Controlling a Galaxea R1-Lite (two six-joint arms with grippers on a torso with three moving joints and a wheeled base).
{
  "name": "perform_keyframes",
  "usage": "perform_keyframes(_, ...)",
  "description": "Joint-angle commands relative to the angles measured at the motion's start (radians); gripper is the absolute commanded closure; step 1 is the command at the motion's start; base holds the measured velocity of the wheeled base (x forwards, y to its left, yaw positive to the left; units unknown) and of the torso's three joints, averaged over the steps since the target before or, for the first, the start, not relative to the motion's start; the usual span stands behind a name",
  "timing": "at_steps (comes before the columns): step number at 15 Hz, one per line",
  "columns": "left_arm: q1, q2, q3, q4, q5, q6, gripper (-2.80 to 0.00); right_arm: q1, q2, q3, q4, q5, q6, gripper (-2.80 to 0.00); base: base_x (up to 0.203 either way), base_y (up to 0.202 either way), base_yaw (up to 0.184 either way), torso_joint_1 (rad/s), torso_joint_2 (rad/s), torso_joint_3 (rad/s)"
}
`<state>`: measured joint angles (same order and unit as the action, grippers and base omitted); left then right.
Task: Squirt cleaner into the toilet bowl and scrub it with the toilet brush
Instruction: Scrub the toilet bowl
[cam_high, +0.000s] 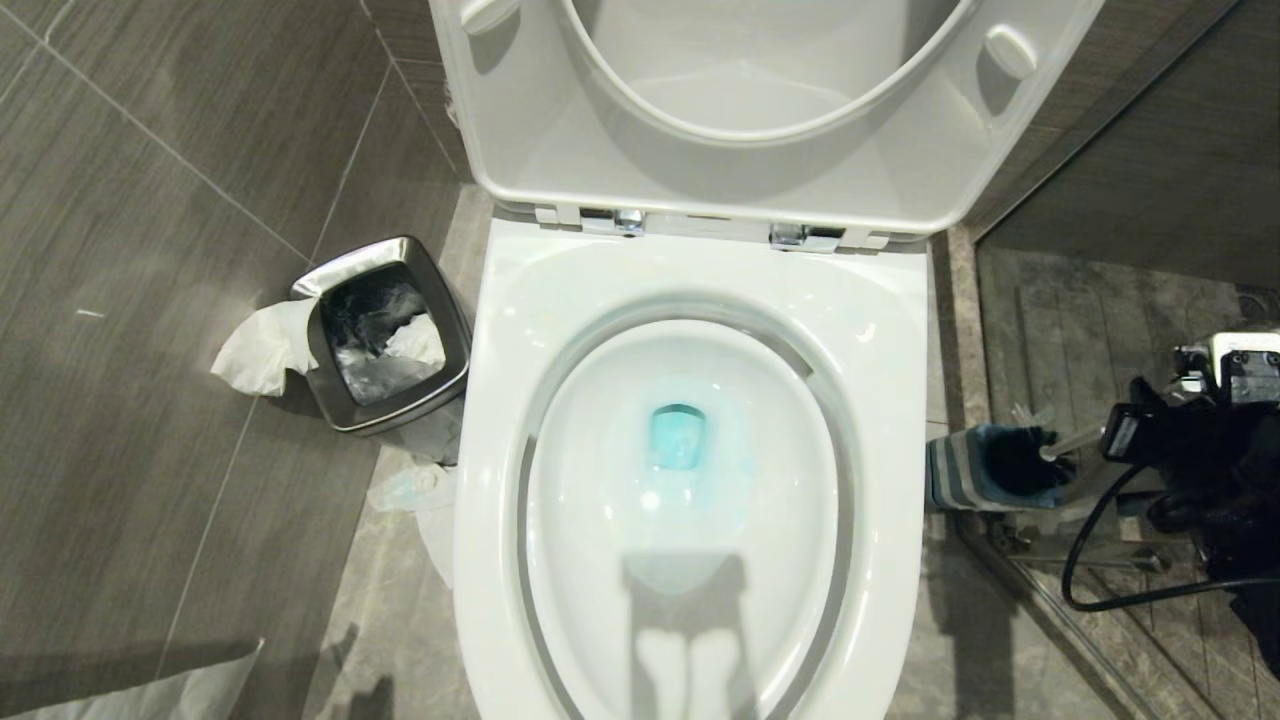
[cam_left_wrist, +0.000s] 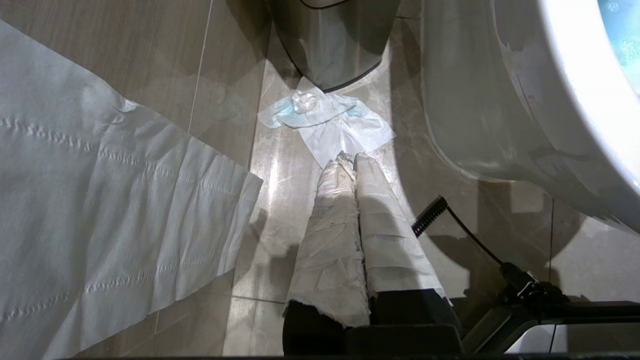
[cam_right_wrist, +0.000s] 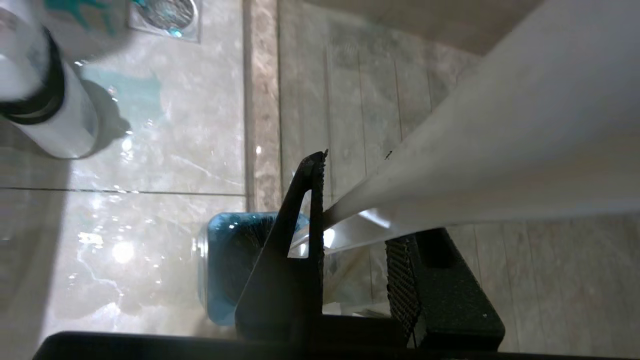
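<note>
Two black fingers of the right pincer (cam_right_wrist: 350, 240) clench the toilet brush (cam_right_wrist: 480, 160) handle, which slants toward the frame's upper right, bristles in the blue holder (cam_high: 965, 470).

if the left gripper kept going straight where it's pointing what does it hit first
Most likely the crumpled tissue on the floor just ahead of the shut left gripper, with the steel bin behind it; depth is hard to judge.
</note>
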<state>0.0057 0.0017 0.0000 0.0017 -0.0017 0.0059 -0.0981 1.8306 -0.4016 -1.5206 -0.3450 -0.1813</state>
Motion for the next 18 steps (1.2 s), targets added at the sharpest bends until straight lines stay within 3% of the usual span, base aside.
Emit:
perform_keyframes(1,0.0,0.001,0.002,0.001,0.0,0.0,0.0,0.001,-0.068,0.023,-0.009,0.013,-0.001,0.0,0.0,0.0,0.0,0.0,0.0,0.0)
perform_keyframes(12,0.0,0.001,0.002,0.0,0.0,0.0,0.0,0.008,-0.189,-0.042,-0.009,0.088,-0.02,0.0,0.0,0.0,0.0,0.0,0.0,0.0)
perform_keyframes(18,0.0,0.001,0.002,0.001,0.0,0.0,0.0,0.118,-0.207,-0.143,-0.009,0.077,-0.02,0.0,0.0,0.0,0.0,0.0,0.0,0.0)
